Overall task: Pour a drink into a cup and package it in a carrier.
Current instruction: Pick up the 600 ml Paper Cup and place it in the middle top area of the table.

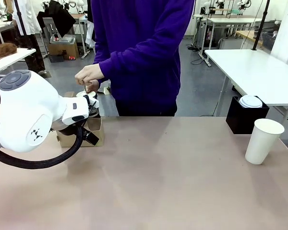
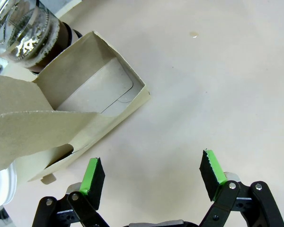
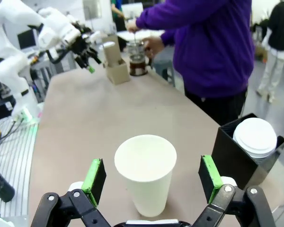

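The brown cardboard carrier (image 1: 95, 130) stands at the table's far left, partly behind my left arm. In the left wrist view the carrier (image 2: 92, 101) lies just ahead and to the left of my open left gripper (image 2: 152, 177), whose fingers hold nothing. Behind it stands the glass pitcher (image 2: 26, 33) with the dark drink (image 2: 62, 39); a person's hands (image 1: 89, 75) are at its top. The white paper cup (image 1: 263, 140) stands lidless at the far right. My right gripper (image 3: 152, 182) is open, its fingers still short of the cup (image 3: 146, 165).
A black cube box (image 1: 246, 117) holding a stack of white cup (image 1: 251, 101) lids sits behind the paper cup at the table's right edge. The person in a purple top (image 1: 144, 48) stands at the far side. A small drop (image 2: 194, 34) marks the tabletop.
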`<state>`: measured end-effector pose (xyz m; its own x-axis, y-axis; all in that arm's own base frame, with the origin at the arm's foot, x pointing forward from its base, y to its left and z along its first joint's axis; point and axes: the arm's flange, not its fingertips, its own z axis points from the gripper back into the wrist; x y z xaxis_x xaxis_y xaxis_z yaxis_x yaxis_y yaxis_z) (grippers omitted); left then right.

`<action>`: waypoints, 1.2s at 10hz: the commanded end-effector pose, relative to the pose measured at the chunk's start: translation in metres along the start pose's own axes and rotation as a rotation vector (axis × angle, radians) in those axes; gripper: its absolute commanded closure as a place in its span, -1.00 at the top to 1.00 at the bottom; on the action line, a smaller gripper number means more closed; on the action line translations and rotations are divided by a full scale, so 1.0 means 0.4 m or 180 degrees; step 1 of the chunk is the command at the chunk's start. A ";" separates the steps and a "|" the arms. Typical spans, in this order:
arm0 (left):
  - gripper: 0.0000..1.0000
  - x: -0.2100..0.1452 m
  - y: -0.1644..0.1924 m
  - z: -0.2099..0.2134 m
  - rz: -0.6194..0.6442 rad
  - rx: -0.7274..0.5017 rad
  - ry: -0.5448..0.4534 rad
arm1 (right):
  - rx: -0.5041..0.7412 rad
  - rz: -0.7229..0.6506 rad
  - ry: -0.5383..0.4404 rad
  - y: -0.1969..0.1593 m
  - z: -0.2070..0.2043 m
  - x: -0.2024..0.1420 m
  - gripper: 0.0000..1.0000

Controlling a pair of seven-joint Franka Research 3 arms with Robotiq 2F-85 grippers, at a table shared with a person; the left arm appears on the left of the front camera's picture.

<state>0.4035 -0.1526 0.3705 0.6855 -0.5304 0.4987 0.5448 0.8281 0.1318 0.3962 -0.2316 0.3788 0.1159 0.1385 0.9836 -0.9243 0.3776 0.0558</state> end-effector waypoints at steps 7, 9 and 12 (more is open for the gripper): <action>1.00 -0.001 0.001 0.001 0.0005 -0.0003 -0.0002 | -0.0230 0.0201 -0.0388 -0.056 -0.076 -0.271 1.00; 1.00 -0.001 0.001 0.001 0.0005 -0.0003 -0.0002 | -0.0141 0.0144 -0.0356 -0.053 -0.106 -0.286 1.00; 1.00 -0.001 0.001 0.001 0.0005 -0.0003 -0.0002 | -0.0006 0.0134 -0.0315 -0.050 -0.148 -0.292 1.00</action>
<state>0.4035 -0.1526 0.3705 0.6855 -0.5305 0.4987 0.5449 0.8281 0.1318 0.4232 -0.2095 0.2530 0.0560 0.0521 0.9971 -0.9258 0.3766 0.0324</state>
